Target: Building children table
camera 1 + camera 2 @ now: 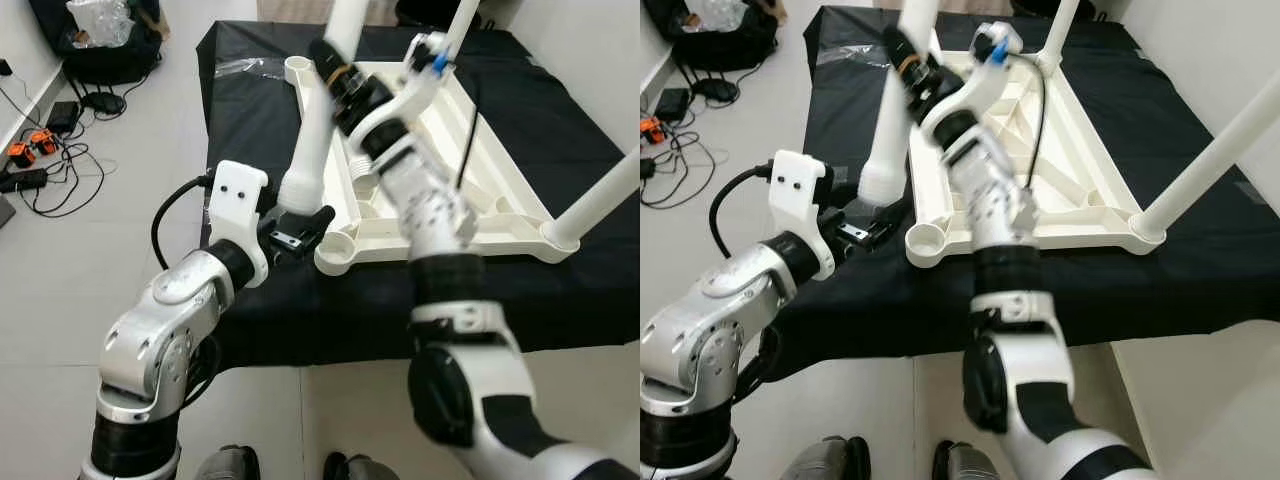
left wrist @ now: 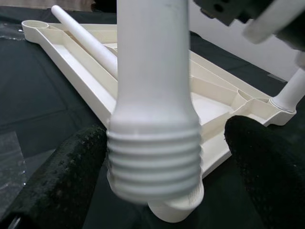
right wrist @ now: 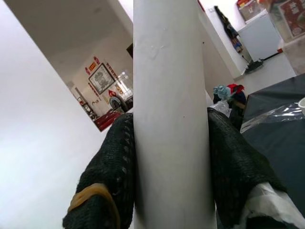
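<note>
the right end effector (image 1: 908, 52) clamps a white plastic table leg (image 1: 888, 140) above the upturned white plastic tabletop (image 1: 1080, 195) on the black-covered bench (image 1: 1200, 270); left end effector (image 1: 875, 228) beside its threaded end.

Home room: tiled floor (image 1: 120, 240), framed wall picture (image 3: 101, 76), bag (image 1: 100, 45).

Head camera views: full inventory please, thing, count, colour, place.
Upside-down plastic children's tabletop: one, cream-white, on the black cloth.
Loose threaded plastic table legs: two, white, one lying in the tabletop, one held at a slant, threaded end just above the near-left corner socket.
Fitted plastic table legs: two, white, standing up from the tabletop's right corners.
Black cloth-covered surface: one, black, under the tabletop.
Clear plastic wrap: one, transparent, far left of the cloth.
Cables and chargers: several, black and orange, floor at left.
Dark bag: one, far left floor.
Left gripper: fingers open either side of the threaded end.
Right gripper: shut on the leg's shaft.
</note>
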Robot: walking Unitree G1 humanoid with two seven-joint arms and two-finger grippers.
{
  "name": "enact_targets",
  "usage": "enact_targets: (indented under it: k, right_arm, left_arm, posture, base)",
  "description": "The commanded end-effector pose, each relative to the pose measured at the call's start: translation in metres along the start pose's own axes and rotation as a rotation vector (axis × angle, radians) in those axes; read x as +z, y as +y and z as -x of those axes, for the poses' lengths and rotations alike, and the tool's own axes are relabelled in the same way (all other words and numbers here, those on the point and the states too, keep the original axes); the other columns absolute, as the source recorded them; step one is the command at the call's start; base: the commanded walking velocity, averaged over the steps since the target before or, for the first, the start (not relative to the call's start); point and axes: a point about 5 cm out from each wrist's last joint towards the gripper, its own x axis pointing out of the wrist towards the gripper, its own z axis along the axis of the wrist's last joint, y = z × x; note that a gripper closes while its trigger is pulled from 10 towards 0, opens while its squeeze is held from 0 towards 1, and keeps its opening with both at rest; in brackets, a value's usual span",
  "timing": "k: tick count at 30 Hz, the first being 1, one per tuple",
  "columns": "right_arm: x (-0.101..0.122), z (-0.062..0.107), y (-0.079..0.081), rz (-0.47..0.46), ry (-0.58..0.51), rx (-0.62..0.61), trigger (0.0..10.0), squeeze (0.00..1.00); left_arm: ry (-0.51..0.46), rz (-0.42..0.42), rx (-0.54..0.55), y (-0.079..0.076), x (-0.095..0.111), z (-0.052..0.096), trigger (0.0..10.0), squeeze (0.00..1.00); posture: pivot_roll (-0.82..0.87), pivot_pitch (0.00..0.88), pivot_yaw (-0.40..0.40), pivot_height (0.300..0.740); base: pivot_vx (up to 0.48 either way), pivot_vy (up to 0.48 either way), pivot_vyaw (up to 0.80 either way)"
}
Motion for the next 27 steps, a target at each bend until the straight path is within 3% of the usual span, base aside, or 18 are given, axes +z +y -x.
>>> enact_targets:
  k: [1,9,20,22,23,24,27]
  right_arm:
    - [0.004,0.002,0.012,0.026,-0.035,0.063,0.0,0.00]
    - [0.001,0.011,0.024,0.042,-0.043,0.118,0.0,0.00]
    - [-0.002,0.015,0.033,0.040,-0.051,0.141,0.0,0.00]
    - [-0.002,0.016,0.034,0.042,-0.051,0.143,0.0,0.00]
    - [-0.003,0.017,0.035,0.043,-0.049,0.143,0.0,0.00]
    - [-0.004,0.018,0.035,0.042,-0.047,0.143,0.0,0.00]
    - [-0.006,0.020,0.036,0.043,-0.040,0.139,0.0,0.00]
  left_arm:
    - [0.012,-0.014,0.018,0.006,-0.003,-0.003,10.0,0.00]
    - [0.039,-0.001,0.063,0.018,-0.010,-0.008,10.0,0.00]
    - [0.007,-0.017,0.049,0.012,-0.007,-0.017,10.0,0.00]
    - [0.003,-0.022,0.043,0.011,-0.006,-0.019,9.6,0.00]
    - [-0.009,-0.024,0.038,0.009,-0.005,-0.020,4.2,0.00]
    - [-0.017,-0.024,0.035,0.008,-0.005,-0.021,0.0,0.00]
    - [-0.025,-0.042,0.036,0.007,-0.004,-0.022,0.0,0.00]
  posture:
    - [0.06,0.132,-0.091,0.740]
    - [0.05,0.134,-0.090,0.740]
    - [0.05,0.135,-0.086,0.740]
    - [0.05,0.135,-0.086,0.740]
    - [0.05,0.135,-0.087,0.740]
    - [0.05,0.135,-0.087,0.740]
    - [0.05,0.134,-0.086,0.740]
  base:
    - [0.000,0.000,0.00]
    - [0.000,0.000,0.00]
    - [0.000,0.000,0.00]
    - [0.000,0.000,0.00]
    - [0.000,0.000,0.00]
    - [0.000,0.000,0.00]
    - [0.000,0.000,0.00]
